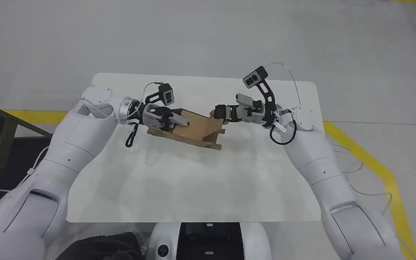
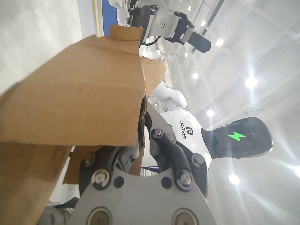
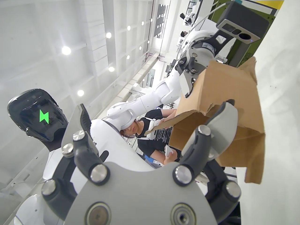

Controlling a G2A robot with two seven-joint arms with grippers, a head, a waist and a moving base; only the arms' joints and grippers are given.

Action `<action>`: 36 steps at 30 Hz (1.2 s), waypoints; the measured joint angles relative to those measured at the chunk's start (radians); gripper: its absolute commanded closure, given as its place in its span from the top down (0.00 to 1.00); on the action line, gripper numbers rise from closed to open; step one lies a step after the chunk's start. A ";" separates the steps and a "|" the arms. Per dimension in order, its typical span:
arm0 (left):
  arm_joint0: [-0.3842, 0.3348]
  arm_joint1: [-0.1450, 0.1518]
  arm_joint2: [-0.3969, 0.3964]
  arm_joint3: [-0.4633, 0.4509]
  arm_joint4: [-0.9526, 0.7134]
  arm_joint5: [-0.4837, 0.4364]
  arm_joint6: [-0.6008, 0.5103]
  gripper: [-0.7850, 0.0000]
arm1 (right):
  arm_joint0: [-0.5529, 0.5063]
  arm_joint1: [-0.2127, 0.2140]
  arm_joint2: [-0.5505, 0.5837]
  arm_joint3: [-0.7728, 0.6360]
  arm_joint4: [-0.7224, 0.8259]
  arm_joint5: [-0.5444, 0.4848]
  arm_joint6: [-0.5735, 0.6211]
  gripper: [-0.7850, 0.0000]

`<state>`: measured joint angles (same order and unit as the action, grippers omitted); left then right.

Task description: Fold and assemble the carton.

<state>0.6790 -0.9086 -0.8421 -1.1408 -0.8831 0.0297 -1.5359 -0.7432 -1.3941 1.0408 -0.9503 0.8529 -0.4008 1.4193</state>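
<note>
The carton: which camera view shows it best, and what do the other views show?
The top view: the whole carton shows, over the table. The left wrist view shows one panel close up; the right wrist view, its open end.

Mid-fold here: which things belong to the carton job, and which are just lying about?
Job: carton; left claw, shut on one end; right claw, open, touching the other end.
Lying about: table; green rack; yellow floor line.

Left tool (image 1: pixel 174 119) and right tool (image 1: pixel 218 115) face each other; right apparently spread wide.
</note>
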 measured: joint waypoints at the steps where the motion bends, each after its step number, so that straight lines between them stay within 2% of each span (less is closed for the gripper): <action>1: -0.003 0.002 0.008 -0.002 0.000 0.003 0.000 0.00 | 0.001 0.000 0.000 0.000 -0.001 0.002 0.002 1.00; 17: -0.043 0.023 0.078 -0.001 -0.047 -0.030 0.000 0.00 | 0.006 -0.009 -0.031 -0.008 -0.022 0.067 0.067 1.00; 24: -0.052 0.026 0.096 0.003 -0.072 -0.046 0.000 0.00 | 0.003 -0.017 -0.028 -0.005 0.025 0.081 0.081 1.00; 36: -0.060 0.026 0.099 0.055 -0.097 -0.077 0.000 0.00 | -0.009 -0.004 0.054 -0.009 0.014 0.044 0.045 1.00</action>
<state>0.6191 -0.8825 -0.7432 -1.0861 -0.9801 -0.0477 -1.5359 -0.7521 -1.3981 1.0947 -0.9589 0.8668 -0.3564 1.4638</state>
